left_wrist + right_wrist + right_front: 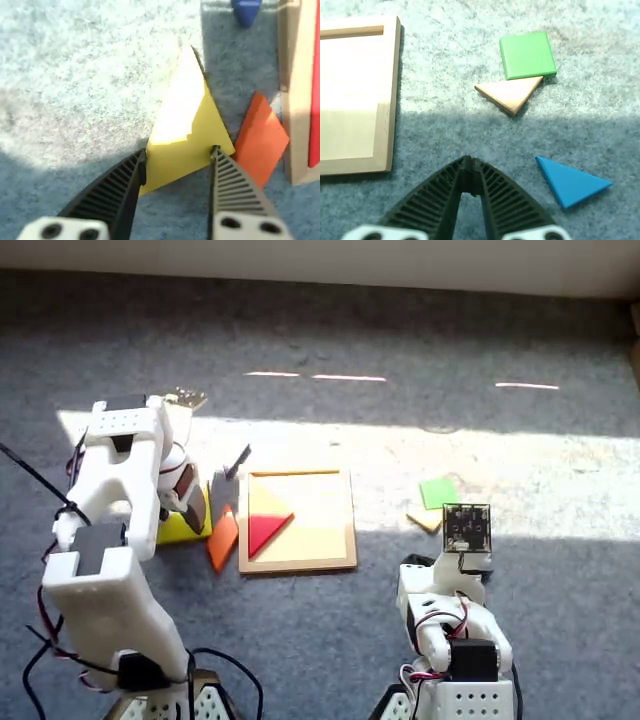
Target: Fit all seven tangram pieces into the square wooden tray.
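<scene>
The square wooden tray (345, 530) lies mid-table with a red triangle (266, 532) inside. My left gripper (178, 154) is open, low over a large yellow triangle (182, 125), with its fingertips at two edges of it. An orange piece (260, 140) lies between that triangle and the tray wall (295, 100). A blue piece (246, 11) sits by the tray's far corner. My right gripper (470, 174) is shut and holds nothing. Beyond it lie a green square (527, 55), a tan triangle (512, 94) and a blue triangle (570, 182).
Everything rests on grey carpet, crossed by a bright band of sunlight behind the tray. The tray's right half (350, 90) holds no pieces. The right arm's base (455, 640) stands at the front right, and the left arm (110, 530) stretches along the left side.
</scene>
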Controlling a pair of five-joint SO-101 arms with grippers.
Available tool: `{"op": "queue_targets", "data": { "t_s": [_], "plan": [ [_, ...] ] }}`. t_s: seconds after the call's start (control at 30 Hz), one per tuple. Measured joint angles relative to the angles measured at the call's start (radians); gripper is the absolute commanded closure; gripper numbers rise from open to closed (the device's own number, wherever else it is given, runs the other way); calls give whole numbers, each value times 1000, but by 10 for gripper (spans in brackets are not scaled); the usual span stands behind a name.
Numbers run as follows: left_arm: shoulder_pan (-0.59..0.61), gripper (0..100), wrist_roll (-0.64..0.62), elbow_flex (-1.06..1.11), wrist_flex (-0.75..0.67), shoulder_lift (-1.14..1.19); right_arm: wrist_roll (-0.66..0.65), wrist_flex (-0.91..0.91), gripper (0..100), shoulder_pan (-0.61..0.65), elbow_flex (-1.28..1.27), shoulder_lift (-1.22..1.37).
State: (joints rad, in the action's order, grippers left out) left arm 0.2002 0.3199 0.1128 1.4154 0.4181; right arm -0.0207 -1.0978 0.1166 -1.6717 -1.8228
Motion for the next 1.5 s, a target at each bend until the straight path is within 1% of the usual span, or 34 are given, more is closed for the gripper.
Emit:
{"op": "queue_targets", "data": {
  "t_s": [0.33,0.87,1.0,1.17,1.27,1.5],
  "plan": [
    [-64,757,-95,0,-2,-2,0,0,992,0,0,0],
    [-72,762,-107,-2,15,2,0,0,992,0,0,0],
    [-94,762,-110,-2,21,3,0,0,992,0,0,0],
    [-150,764,-157,-2,21,5,0,0,992,0,0,0],
    [-181,798,-190,-2,21,5,0,0,992,0,0,0],
    [-198,806,-199,-12,29,3,0,0,992,0,0,0]
  ]
}}
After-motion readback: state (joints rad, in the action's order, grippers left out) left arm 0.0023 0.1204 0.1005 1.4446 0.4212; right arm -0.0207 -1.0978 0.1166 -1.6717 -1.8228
